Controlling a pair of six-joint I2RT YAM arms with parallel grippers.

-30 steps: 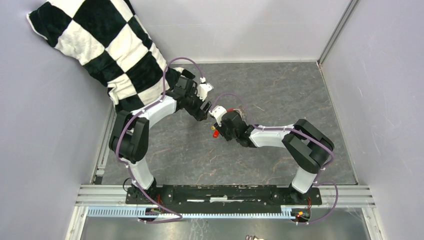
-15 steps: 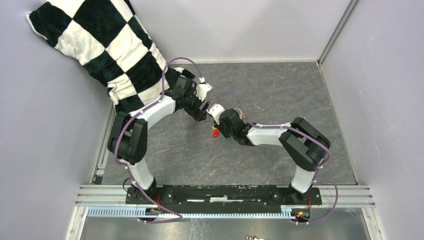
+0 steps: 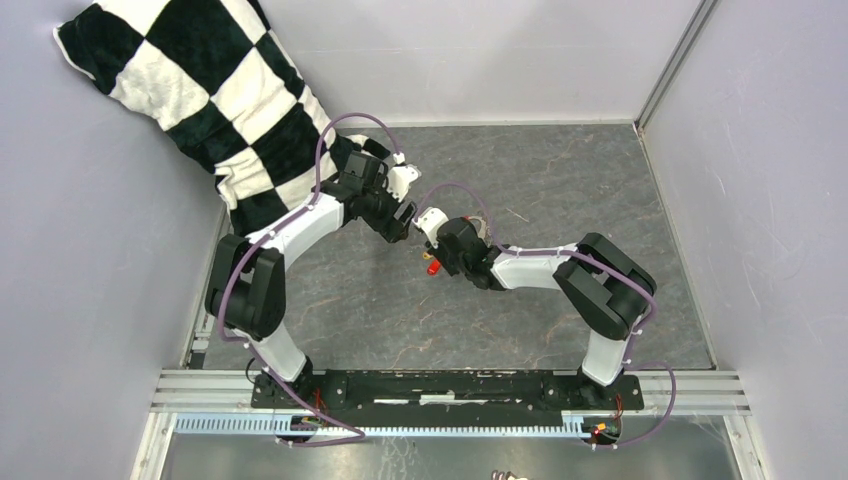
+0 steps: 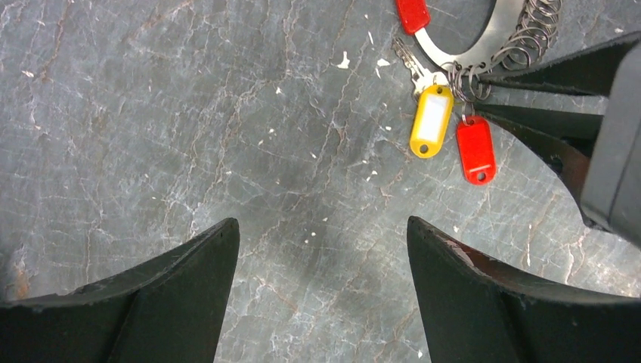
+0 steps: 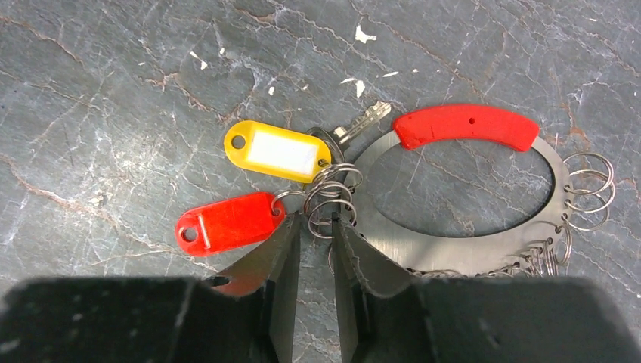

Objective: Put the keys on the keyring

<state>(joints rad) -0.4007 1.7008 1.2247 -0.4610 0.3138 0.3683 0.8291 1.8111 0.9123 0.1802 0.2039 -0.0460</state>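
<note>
Plainly, the flat grey metal keyring lies flat near the middle of the grey marbled table. It is an oval band with a red plastic sleeve on its far arc and small wire split rings strung along it. The keys lie touching the band's left end: a yellow plastic tag with a white label lies over a small silvery key blade, and a red plastic tag sits just beside it. The right gripper is down at that cluster with its jaws nearly together, leaving only a slit. The split rings reach into the mouth of the slit, but whether one is pinched cannot be told. The left gripper hangs nearby with its jaws spread wide over bare stone, holding nothing. Everything here looks light. The band is probably stiff and slick, likely to skate on the hard top, and too thin to get under easily. The sleeve should give the surest hold on it, and the tags or their rings the best hold on the keys. The wire rings look springy and apt to snag. The tabletop is flat and smooth, flecked with pale chips. Pale walls enclose it, and a black-and-white checked cushion leans in the far left corner.
</note>
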